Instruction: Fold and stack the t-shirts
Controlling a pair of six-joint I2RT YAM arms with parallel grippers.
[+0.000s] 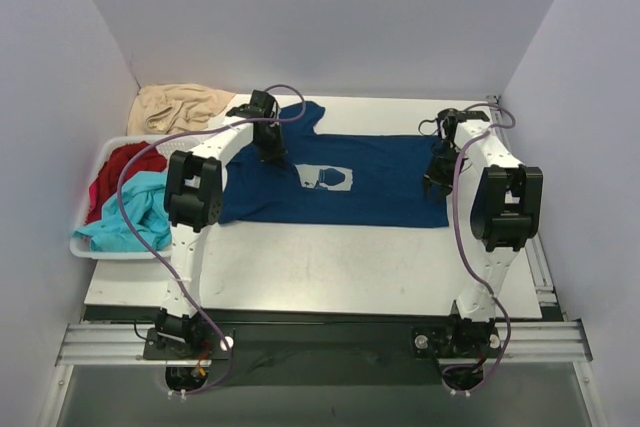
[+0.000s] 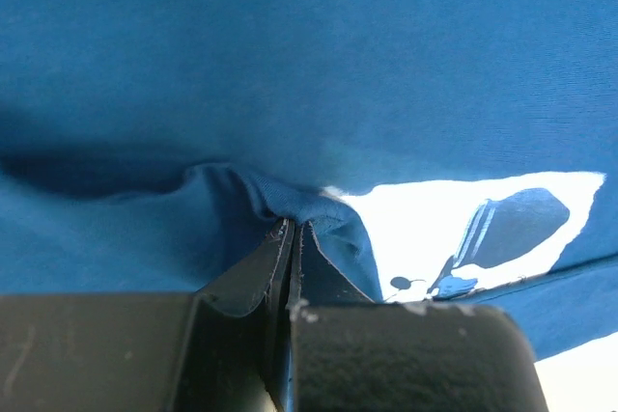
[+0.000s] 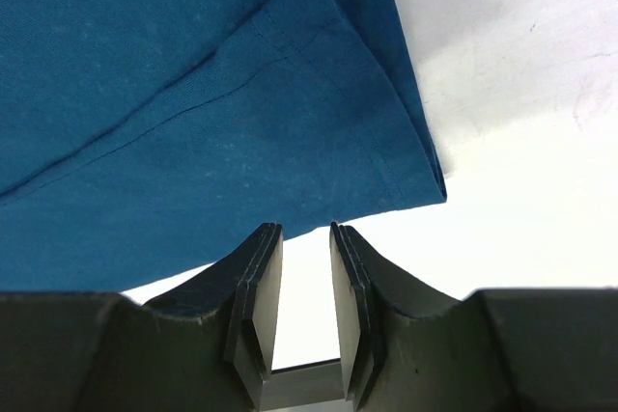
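**Top external view.** A navy t-shirt (image 1: 380, 192) is shown spread flat across the middle of the white bench (image 1: 330, 272), its pale print (image 1: 325, 177) facing up. The left tool (image 1: 272, 154) is lowered onto the cloth just beside the print, on the side towards the bin. The right tool (image 1: 437, 181) is set at the shirt's opposite edge. A white bin (image 1: 85, 247) is seen at the left edge of the bench; a red t-shirt (image 1: 125, 165) and a turquoise t-shirt (image 1: 130, 219) are heaped in it. A beige cloth (image 1: 180, 105) is bunched at the far left corner.

**Left wrist view.** The left tool (image 2: 290, 236) is seen clenched on a small raised pinch of the navy t-shirt (image 2: 290, 65); the fingers are pressed together with the fabric gathered between their tips. The print (image 2: 425, 224) lies close beside the pinch.

**Right wrist view.** The right tool (image 3: 305, 238) is shown released, its fingers parted by a narrow gap through which only bare bench (image 3: 521, 142) is visible. A hemmed corner of the navy t-shirt (image 3: 193, 123) lies flat just beyond the fingertips, and nothing is held.
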